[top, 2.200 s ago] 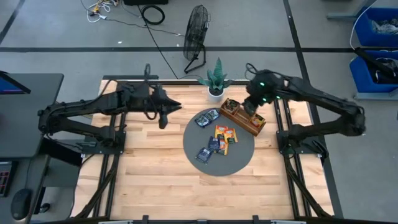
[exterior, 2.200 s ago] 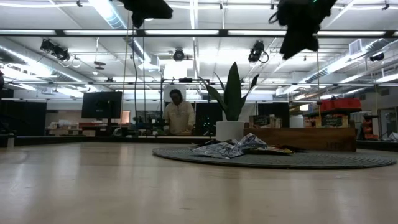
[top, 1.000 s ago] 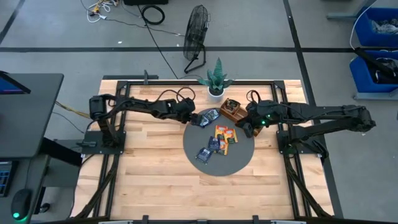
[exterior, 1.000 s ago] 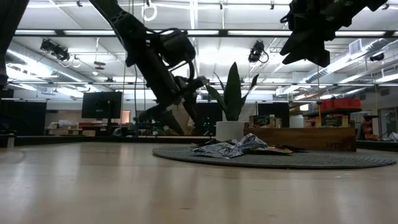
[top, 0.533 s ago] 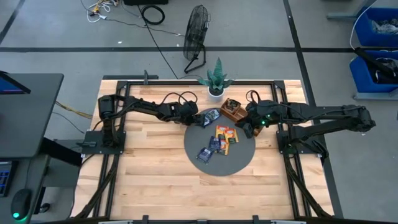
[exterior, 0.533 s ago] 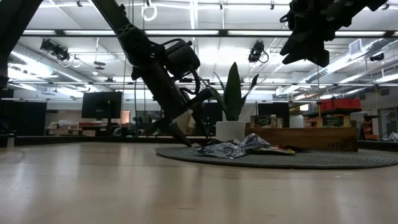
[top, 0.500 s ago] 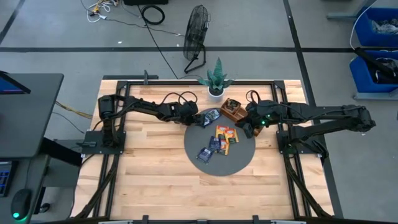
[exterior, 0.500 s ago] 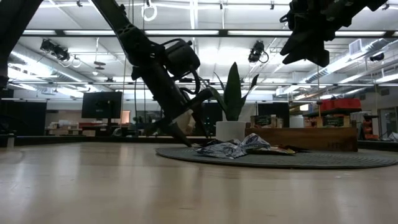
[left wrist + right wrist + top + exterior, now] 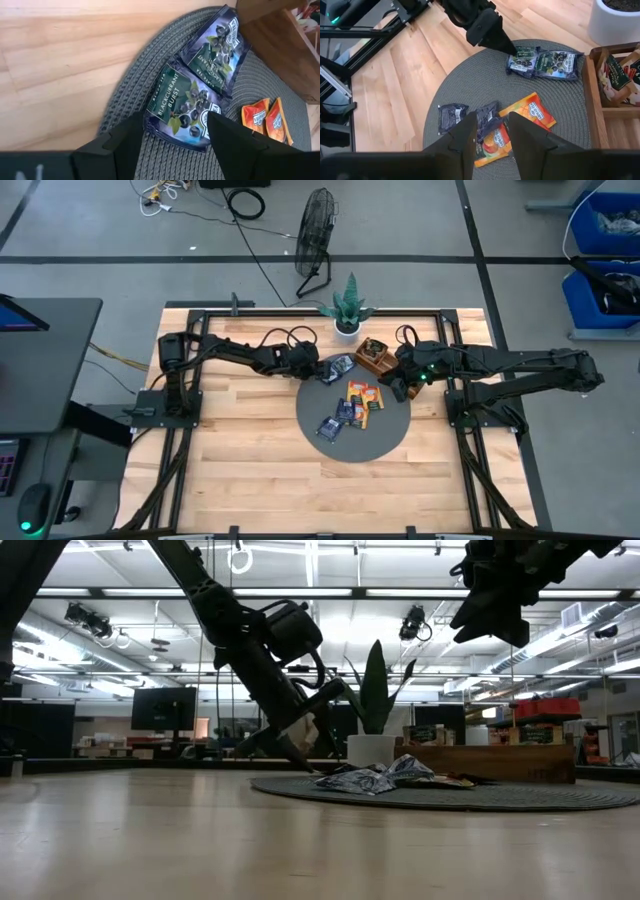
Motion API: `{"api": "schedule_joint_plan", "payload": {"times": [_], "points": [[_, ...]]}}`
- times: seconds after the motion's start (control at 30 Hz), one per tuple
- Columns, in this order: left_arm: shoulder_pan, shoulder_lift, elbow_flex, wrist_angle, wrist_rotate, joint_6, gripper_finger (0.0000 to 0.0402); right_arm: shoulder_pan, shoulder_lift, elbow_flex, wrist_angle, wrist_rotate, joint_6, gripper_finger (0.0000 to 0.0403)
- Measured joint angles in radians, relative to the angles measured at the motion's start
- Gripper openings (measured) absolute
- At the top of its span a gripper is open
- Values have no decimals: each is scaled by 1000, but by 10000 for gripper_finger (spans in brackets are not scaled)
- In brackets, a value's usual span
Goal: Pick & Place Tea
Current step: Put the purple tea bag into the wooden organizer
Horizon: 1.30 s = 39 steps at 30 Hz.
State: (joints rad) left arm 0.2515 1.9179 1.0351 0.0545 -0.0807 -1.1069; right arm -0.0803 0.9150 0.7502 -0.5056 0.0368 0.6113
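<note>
On a round grey mat (image 9: 352, 446) lie several tea sachets: two dark blue ones (image 9: 334, 367) at its far left, orange ones (image 9: 361, 394) in the middle, and dark ones (image 9: 334, 424) nearer. My left gripper (image 9: 175, 118) is open and slants down low over the mat. Its fingers stand on either side of the nearer dark blue blackcurrant sachet (image 9: 184, 106), which lies flat and partly overlaps its neighbour (image 9: 216, 49). My right gripper (image 9: 492, 118) hangs open with nothing between its fingers, high above the mat's right part. My left gripper comes slanting down from the table's left, with one finger (image 9: 131, 136) at each side of the blackcurrant sachet's near end (image 9: 165, 125). I cannot tell whether the fingers touch the sachet or the mat.
A long wooden compartment tray (image 9: 388, 367) with sachets in it stands at the mat's far right edge. A potted plant (image 9: 347, 308) stands behind the mat. Bare wood table (image 9: 240, 450) lies to the left and near side.
My left gripper has sunk toward the mat and come a little closer to the dark blue sachets, turning a good way. It has kept still over the last half second. The sachets have not moved.
</note>
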Motion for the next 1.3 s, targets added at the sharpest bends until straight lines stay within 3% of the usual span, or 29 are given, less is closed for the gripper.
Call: {"api": "schedule_joint_plan", "payload": {"times": [0.27,0.7,1.3], "points": [[-2,0,0,-2,-17,4,217,0,0,0,0,18,0,120],[-5,0,0,-8,-9,44,140,0,0,0,6,34,-1,120],[-5,0,-1,-36,53,-9,169,0,0,0,6,34,-15,120]]}}
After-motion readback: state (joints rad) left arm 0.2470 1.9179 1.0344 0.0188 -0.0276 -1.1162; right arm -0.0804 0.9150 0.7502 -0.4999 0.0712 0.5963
